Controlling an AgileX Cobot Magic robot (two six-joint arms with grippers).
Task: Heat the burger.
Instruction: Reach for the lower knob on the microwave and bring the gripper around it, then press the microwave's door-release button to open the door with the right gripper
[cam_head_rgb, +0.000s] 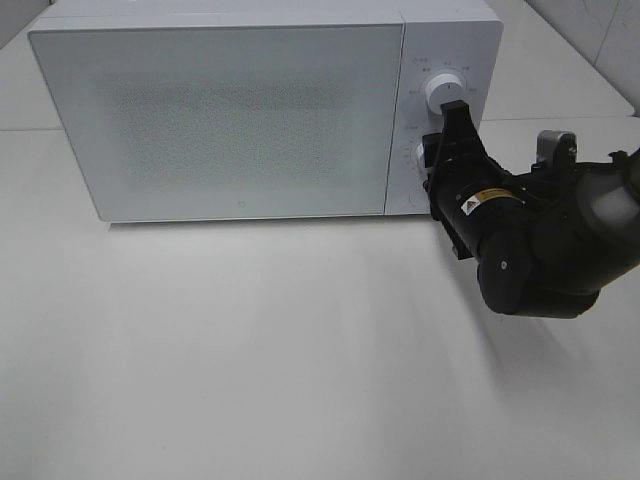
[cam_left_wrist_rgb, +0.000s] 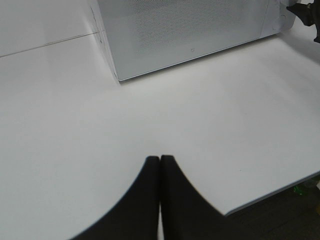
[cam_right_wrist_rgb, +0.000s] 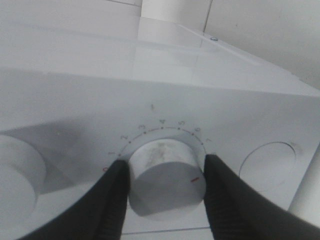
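The burger shows in no view; I judge it sits behind the shut door of the microwave (cam_head_rgb: 220, 110) at the tabletop's (cam_head_rgb: 300, 350) back edge. The right gripper (cam_right_wrist_rgb: 166, 167) is clasped on the lower dial (cam_right_wrist_rgb: 167, 185). The left gripper (cam_left_wrist_rgb: 160, 161) is clenched, empty, over the front edge. The pads may slip round the smooth dial, leaving it unturned. Overturning sets too long a heat, and an off-axis twist could shove the microwave.
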